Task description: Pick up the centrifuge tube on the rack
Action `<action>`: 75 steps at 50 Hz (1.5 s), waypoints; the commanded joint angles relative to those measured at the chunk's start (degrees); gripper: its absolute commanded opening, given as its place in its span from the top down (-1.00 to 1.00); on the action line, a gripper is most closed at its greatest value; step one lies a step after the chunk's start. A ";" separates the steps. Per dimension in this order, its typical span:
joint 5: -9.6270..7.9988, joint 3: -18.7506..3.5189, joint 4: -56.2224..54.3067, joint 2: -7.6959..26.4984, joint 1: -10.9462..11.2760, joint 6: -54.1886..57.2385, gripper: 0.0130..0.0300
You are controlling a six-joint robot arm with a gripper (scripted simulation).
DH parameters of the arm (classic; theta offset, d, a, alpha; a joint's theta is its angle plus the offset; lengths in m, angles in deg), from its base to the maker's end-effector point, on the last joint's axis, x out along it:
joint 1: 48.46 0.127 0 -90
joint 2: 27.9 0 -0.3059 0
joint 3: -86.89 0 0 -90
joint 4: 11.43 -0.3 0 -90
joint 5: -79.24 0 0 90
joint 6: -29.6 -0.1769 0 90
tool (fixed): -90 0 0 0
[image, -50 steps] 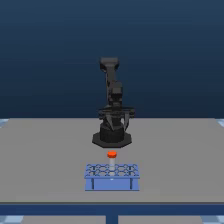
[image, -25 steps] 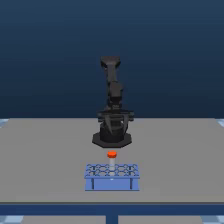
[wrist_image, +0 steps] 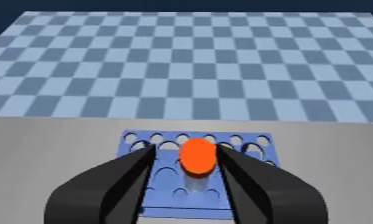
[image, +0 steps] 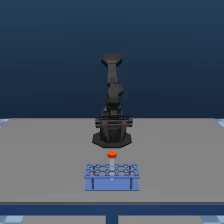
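The light-blue rack [image: 111, 184] stands on the grey table near its front edge. The centrifuge tube [image: 111, 154] stands upright in a hole near the rack's middle, its orange-red cap above the rack. In the wrist view, the tube [wrist_image: 197, 156] shows in the gap between the two black fingers [wrist_image: 129, 175] of my gripper [wrist_image: 184, 147], over the rack [wrist_image: 253, 150]. The jaws are open and hold nothing. In the exterior view the black arm [image: 113, 95] stands behind the rack, away from the tube, and the gripper itself can be made out there.
The grey table [image: 45, 160] spreads to both sides of the rack, with its front edge just before the rack. Beyond the table's edge, a blue checkered floor [wrist_image: 182, 60] shows in the wrist view.
The arm's upper link has shifted slightly toward the exterior view's right and stands more upright. The tube and rack have not moved.
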 commanded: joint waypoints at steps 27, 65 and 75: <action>-1.17 -5.54 -7.77 7.34 -1.30 8.12 -1.00; 6.31 -2.34 -7.04 11.46 -1.26 7.38 -1.00; 8.64 -1.56 -7.01 13.02 -1.26 7.35 -1.00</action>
